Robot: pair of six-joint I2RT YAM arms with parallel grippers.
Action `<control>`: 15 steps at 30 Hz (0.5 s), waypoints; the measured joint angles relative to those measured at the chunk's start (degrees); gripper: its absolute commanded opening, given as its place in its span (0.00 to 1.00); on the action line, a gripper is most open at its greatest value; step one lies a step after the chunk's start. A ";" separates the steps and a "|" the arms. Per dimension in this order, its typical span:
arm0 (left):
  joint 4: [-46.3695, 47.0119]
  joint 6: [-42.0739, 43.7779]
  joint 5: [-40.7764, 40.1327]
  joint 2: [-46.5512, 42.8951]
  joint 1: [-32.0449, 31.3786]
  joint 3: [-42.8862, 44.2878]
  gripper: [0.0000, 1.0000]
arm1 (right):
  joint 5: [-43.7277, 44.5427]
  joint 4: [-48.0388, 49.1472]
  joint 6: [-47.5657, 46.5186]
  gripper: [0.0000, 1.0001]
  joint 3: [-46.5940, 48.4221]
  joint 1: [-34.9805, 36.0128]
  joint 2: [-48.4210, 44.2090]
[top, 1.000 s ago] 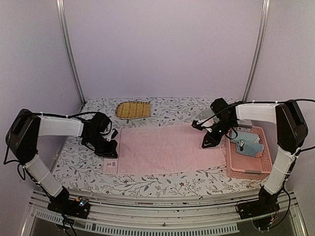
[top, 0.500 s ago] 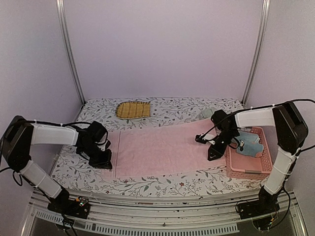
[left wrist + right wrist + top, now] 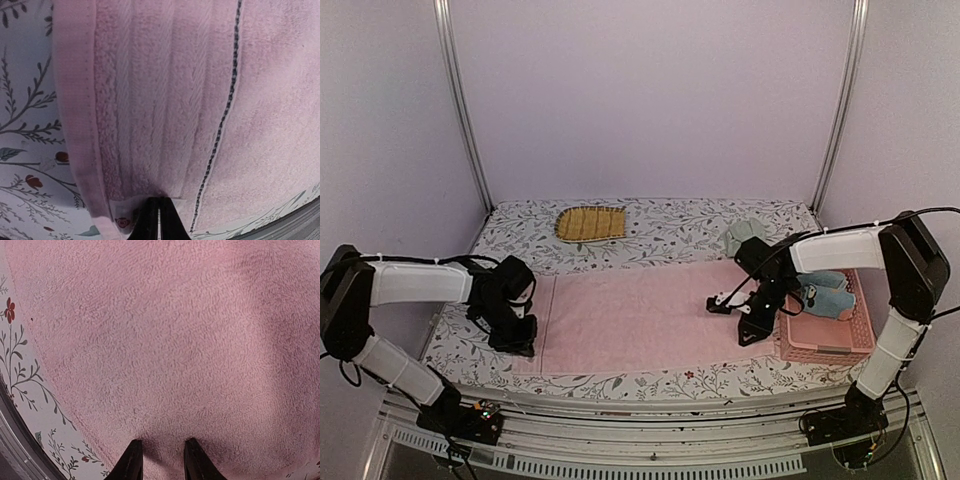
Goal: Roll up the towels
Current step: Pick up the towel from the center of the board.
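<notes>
The left fingers (image 3: 152, 225) are clenched on the hem of the pink towel (image 3: 640, 315), and only their tips show at the bottom edge of the wrist view. The rest of the towel lies flat on the desk (image 3: 660, 225) ahead of them. The right fingers (image 3: 131, 462) stand apart on the towel's other end with their tips in view, but I cannot tell whether they pinch a fold or merely press down.

Three towels (image 3: 640, 315) (maybe), one mat (image 3: 591, 222), one basket (image 3: 825, 347)
</notes>
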 measured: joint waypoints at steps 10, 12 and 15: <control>-6.58 2.01 -1.86 -1.07 -0.94 7.17 0.31 | -2.99 -6.99 -0.57 0.37 6.56 -1.09 -0.63; -6.51 3.65 -3.69 -1.42 -0.48 12.76 0.32 | -5.20 -8.09 -0.85 0.37 10.78 -2.89 -0.98; -5.49 6.29 -6.08 -1.11 0.52 18.93 0.31 | -6.86 -7.67 -0.48 0.37 15.69 -6.84 -1.01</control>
